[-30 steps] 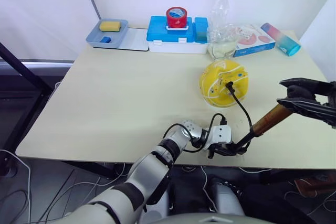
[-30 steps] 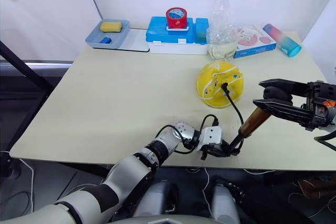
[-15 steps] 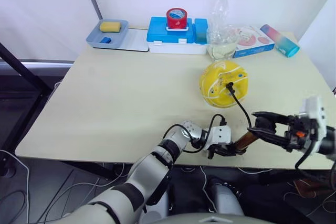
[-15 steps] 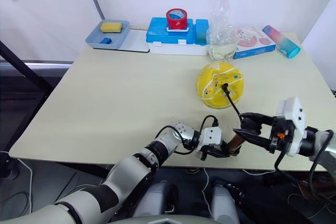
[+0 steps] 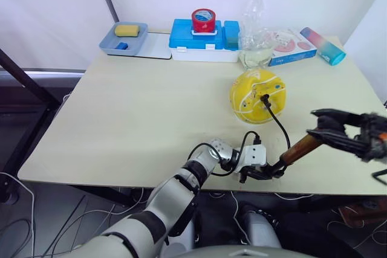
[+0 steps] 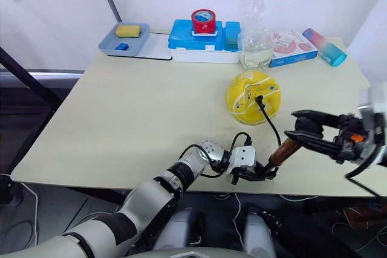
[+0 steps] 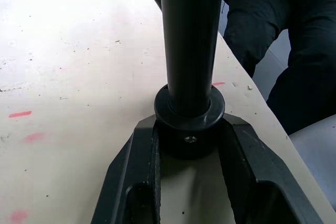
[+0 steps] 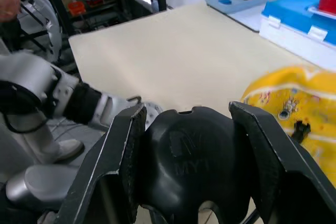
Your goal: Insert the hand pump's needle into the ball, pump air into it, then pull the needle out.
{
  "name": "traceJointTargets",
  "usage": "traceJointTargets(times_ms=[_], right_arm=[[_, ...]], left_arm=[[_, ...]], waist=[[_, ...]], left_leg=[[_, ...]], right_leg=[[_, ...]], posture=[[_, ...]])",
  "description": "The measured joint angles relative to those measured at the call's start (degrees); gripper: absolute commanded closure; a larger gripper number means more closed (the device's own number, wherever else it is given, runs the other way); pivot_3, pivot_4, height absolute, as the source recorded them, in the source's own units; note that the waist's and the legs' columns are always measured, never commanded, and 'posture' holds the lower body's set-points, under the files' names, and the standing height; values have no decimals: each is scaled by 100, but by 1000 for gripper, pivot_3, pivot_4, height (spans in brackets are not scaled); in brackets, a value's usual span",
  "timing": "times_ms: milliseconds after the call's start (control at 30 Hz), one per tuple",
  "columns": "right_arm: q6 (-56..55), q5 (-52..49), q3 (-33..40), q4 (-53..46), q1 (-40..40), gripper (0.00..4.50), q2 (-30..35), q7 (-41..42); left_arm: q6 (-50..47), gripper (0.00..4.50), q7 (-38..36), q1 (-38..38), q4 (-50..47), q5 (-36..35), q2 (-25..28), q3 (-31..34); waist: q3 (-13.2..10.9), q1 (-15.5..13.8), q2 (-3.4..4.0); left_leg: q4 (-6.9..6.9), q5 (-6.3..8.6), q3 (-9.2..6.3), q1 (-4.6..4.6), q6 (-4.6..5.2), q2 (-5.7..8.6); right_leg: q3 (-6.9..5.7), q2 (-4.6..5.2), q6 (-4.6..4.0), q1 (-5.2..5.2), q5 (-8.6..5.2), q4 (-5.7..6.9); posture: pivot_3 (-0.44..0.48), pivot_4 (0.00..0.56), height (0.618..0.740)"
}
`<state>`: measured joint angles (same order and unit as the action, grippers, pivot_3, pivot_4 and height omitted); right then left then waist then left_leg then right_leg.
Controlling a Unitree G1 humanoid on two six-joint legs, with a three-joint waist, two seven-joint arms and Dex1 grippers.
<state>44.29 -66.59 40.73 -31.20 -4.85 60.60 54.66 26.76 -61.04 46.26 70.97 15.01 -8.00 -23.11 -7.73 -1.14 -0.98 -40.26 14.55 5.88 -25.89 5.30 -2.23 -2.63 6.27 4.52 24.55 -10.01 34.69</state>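
The yellow ball [image 5: 257,93] rests on the table right of centre. A black fitting [image 5: 264,97] sits in its front face, where the needle goes in; the pin itself is hidden. A thin black hose [image 5: 280,126] runs from it down to the hand pump [image 5: 300,147], which leans up to the right near the table's front edge. My left gripper [image 5: 268,172] is shut on the pump's black lower end cap [image 7: 189,124]. The right gripper [image 5: 325,130] is shut on the black T-handle [image 8: 191,156] at the upper end.
Along the back edge stand a grey-blue tray [image 5: 115,43] with a yellow sponge, a blue box [image 5: 202,40] with a red tape roll, a clear plastic bag [image 5: 256,43], a flat carton [image 5: 293,45] and a pink-teal bottle [image 5: 323,45]. The table's front edge [image 5: 181,182] lies beside my left gripper.
My right gripper pushed the handle down toward the left gripper, then drew it back up and to the right. The left gripper and the ball stayed put.
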Motion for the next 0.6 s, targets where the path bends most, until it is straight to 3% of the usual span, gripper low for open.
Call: traceJointTargets(times_ms=[67, 333, 600], right_arm=[[311, -365, 386, 110, 194, 2488, 254, -45], [455, -379, 343, -48, 243, 2488, 51, -256], [-992, 1463, -1439, -168, -423, 2488, -1097, -208]], left_arm=[[4, 3429, -5, -1, 1, -8, 0, 5], [8, 3430, -14, -1, -6, -4, -1, 1], [3, 3430, 5, -1, 5, 7, -1, 2]], waist=[[0, 5, 0], [-3, 2, 3], [10, 12, -11]], left_leg=[[0, 0, 0, 1, 0, 0], [0, 0, 0, -5, 0, 0], [0, 0, -1, 4, 1, 0]], right_leg=[[0, 0, 0, 0, 0, 0], [0, -1, 0, 3, 0, -1], [-1, -4, 0, -4, 0, 0]], posture=[[0, 150, 739], [0, 150, 739], [0, 150, 739]])
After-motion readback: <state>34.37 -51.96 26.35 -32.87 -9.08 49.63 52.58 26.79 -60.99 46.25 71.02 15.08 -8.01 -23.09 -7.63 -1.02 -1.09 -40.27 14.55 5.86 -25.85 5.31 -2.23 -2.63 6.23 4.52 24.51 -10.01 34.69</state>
